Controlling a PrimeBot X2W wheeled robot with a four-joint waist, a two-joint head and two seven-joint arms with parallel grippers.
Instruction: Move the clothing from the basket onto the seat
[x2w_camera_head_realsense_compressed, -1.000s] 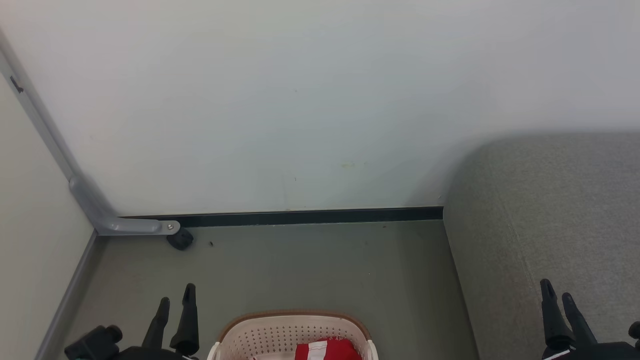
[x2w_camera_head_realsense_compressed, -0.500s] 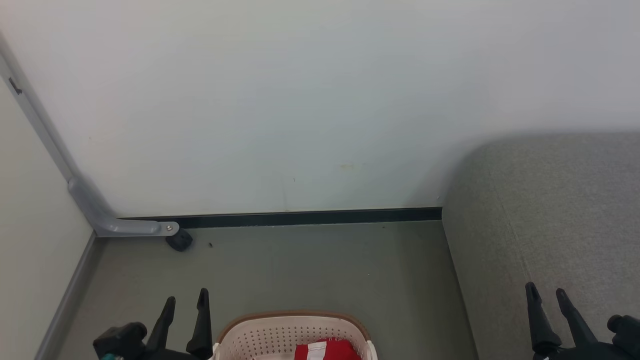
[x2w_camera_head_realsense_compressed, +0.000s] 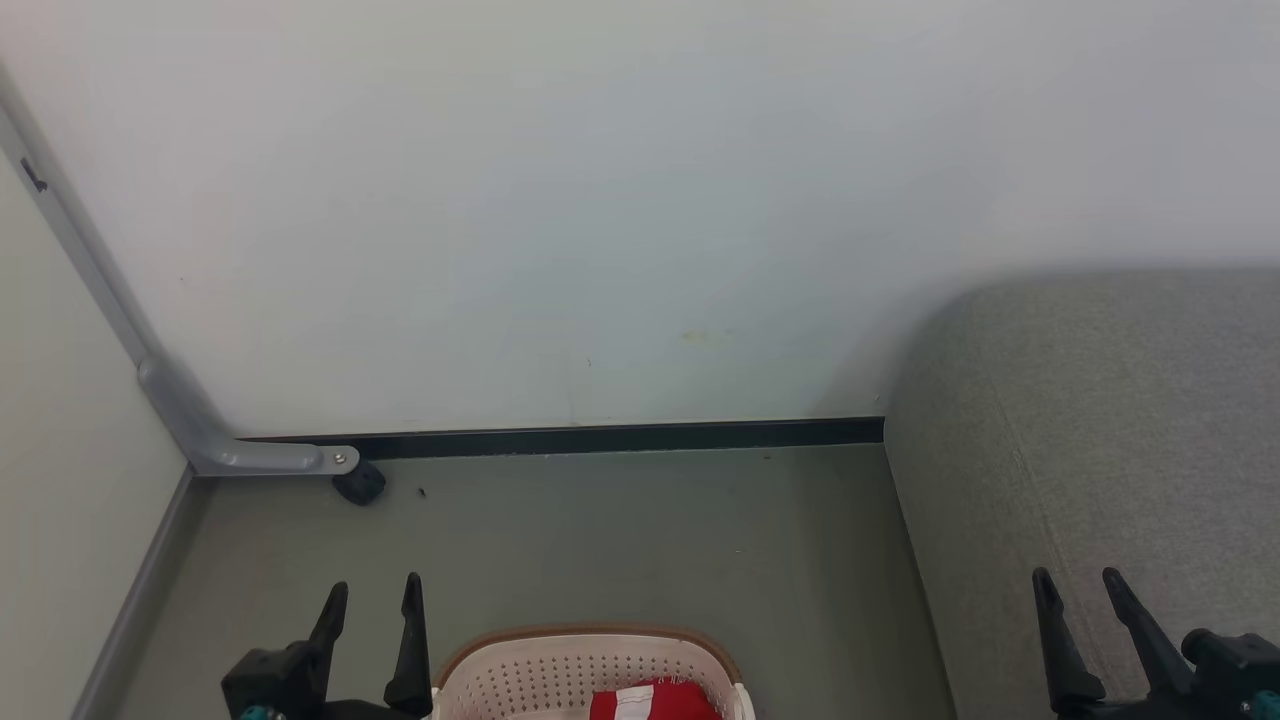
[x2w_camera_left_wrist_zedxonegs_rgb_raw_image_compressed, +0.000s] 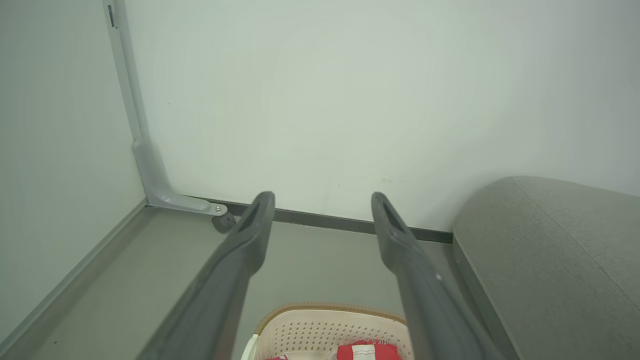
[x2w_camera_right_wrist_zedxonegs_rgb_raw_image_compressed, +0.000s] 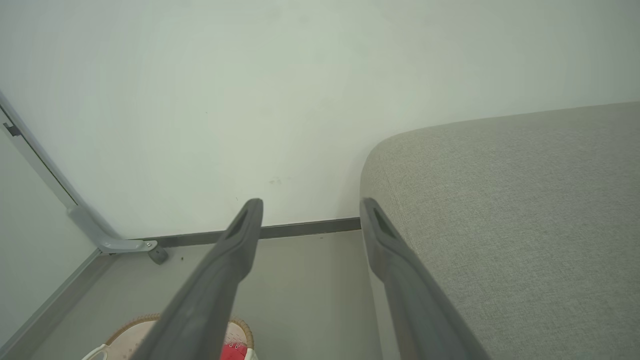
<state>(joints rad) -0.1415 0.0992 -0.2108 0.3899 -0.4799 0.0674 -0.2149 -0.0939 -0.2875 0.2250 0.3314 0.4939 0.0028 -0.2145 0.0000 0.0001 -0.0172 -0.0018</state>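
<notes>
The cream basket (x2w_camera_head_realsense_compressed: 560, 668) with a brown rim sits on the floor at the bottom middle of the head view, and red clothing (x2w_camera_head_realsense_compressed: 665, 700) with a white stripe lies inside it. Just left of the basket my left gripper (x2w_camera_head_realsense_compressed: 372, 588) stands open and empty. Over the grey seat (x2w_camera_head_realsense_compressed: 1100, 420) on the right, my right gripper (x2w_camera_head_realsense_compressed: 1076, 578) is open and empty too. The left wrist view shows the basket (x2w_camera_left_wrist_zedxonegs_rgb_raw_image_compressed: 320, 330) and clothing (x2w_camera_left_wrist_zedxonegs_rgb_raw_image_compressed: 370, 350) below my open left gripper (x2w_camera_left_wrist_zedxonegs_rgb_raw_image_compressed: 322, 197). In the right wrist view my right gripper (x2w_camera_right_wrist_zedxonegs_rgb_raw_image_compressed: 310, 204) points at the seat's (x2w_camera_right_wrist_zedxonegs_rgb_raw_image_compressed: 500, 200) rounded edge, with the basket (x2w_camera_right_wrist_zedxonegs_rgb_raw_image_compressed: 125, 335) at lower left.
A white wall with a dark baseboard (x2w_camera_head_realsense_compressed: 600, 436) closes the space ahead. A grey metal bracket (x2w_camera_head_realsense_compressed: 250, 452) with a black caster (x2w_camera_head_realsense_compressed: 358, 484) stands in the left corner. Grey-green floor (x2w_camera_head_realsense_compressed: 600, 540) lies between basket, wall and seat.
Both grippers have shifted inward: the left one rightward toward the basket, the right one leftward over the seat. Both stay open. Basket and clothing have not moved.
</notes>
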